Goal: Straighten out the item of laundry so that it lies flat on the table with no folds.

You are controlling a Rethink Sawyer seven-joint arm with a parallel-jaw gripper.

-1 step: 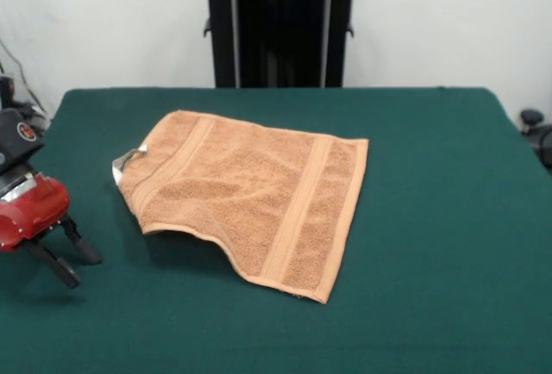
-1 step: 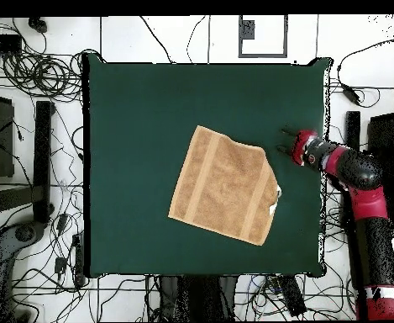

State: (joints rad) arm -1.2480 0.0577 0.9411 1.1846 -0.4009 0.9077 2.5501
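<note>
The item of laundry (image 1: 250, 193) (image 2: 223, 185) is an orange-tan terry towel spread near the middle of the dark green table (image 1: 431, 219) (image 2: 133, 126). Two flat woven bands run across it and a small white tag (image 1: 129, 160) (image 2: 276, 202) sticks out at one corner. In the front view its near-left edge curls up slightly and casts a shadow. My gripper (image 1: 73, 260) (image 2: 284, 141) hangs low over the table at the front view's left, apart from the towel, with its two black fingers (image 1: 53, 264) spread open and nothing between them.
The red and black arm (image 2: 364, 181) reaches in over the table's right edge in the overhead view. Cables and equipment lie on the floor around the table. A black stand (image 1: 280, 29) rises behind the table's far edge.
</note>
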